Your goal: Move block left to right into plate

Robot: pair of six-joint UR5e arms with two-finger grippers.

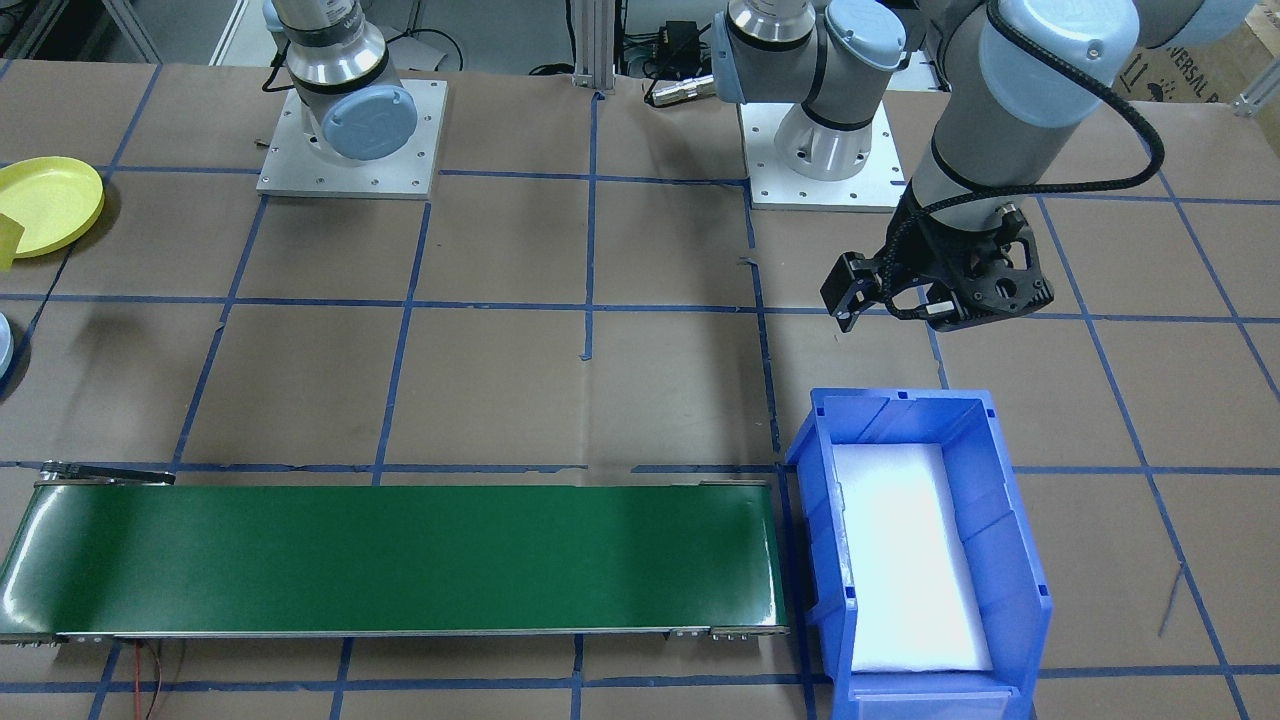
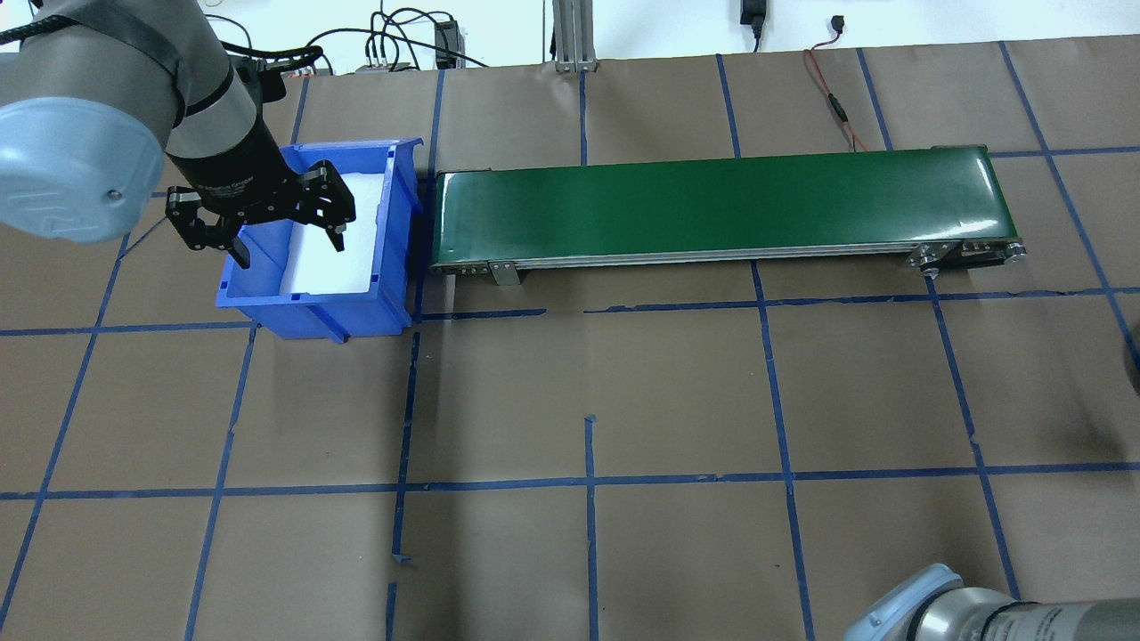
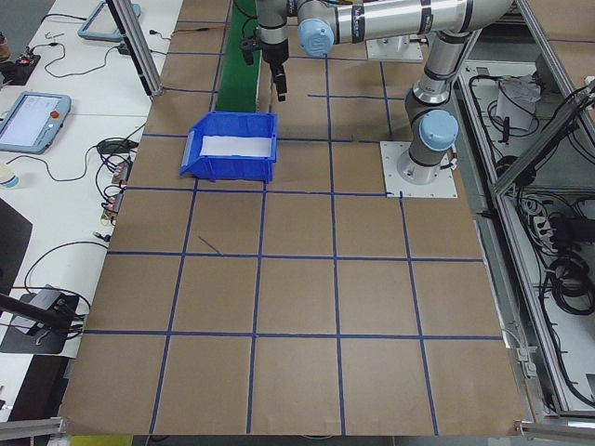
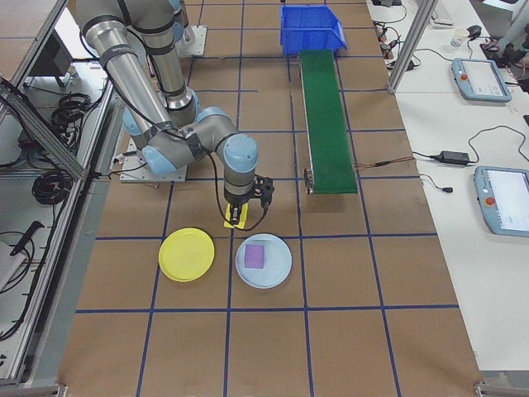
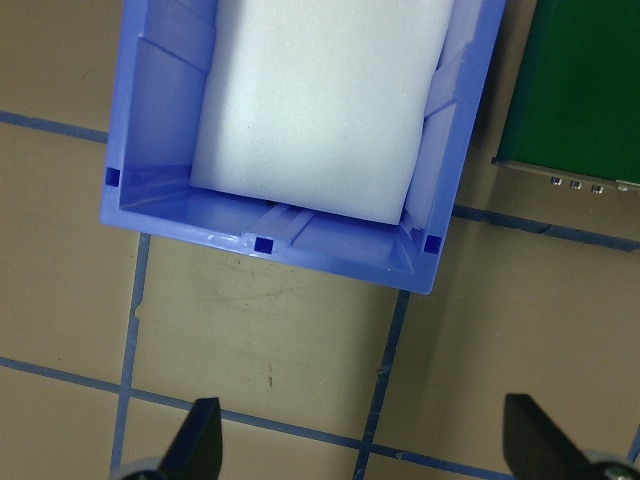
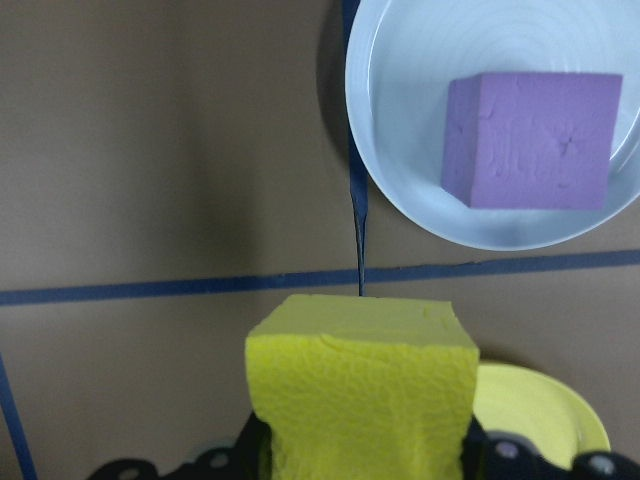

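My right gripper [image 6: 362, 455] is shut on a yellow foam block [image 6: 360, 390] and holds it above the table. In the right wrist view the yellow plate [image 6: 545, 415] peeks out behind the block at the lower right. The exterior right view shows the block [image 4: 235, 217] held by the gripper [image 4: 238, 218] just off the rim of the plate [image 4: 187, 254]. The front view has the plate [image 1: 45, 205] at its far left edge. My left gripper [image 2: 290, 249] hangs open and empty over the table just off the near end of a blue bin [image 2: 312, 298].
A pale blue plate [image 4: 277, 269] beside the yellow one holds a purple cube [image 6: 530, 140]. A green conveyor belt [image 2: 721, 205] runs from the blue bin [image 1: 1010, 520], which holds a white foam liner, toward the plates' end. Side benches carry tablets and cables.
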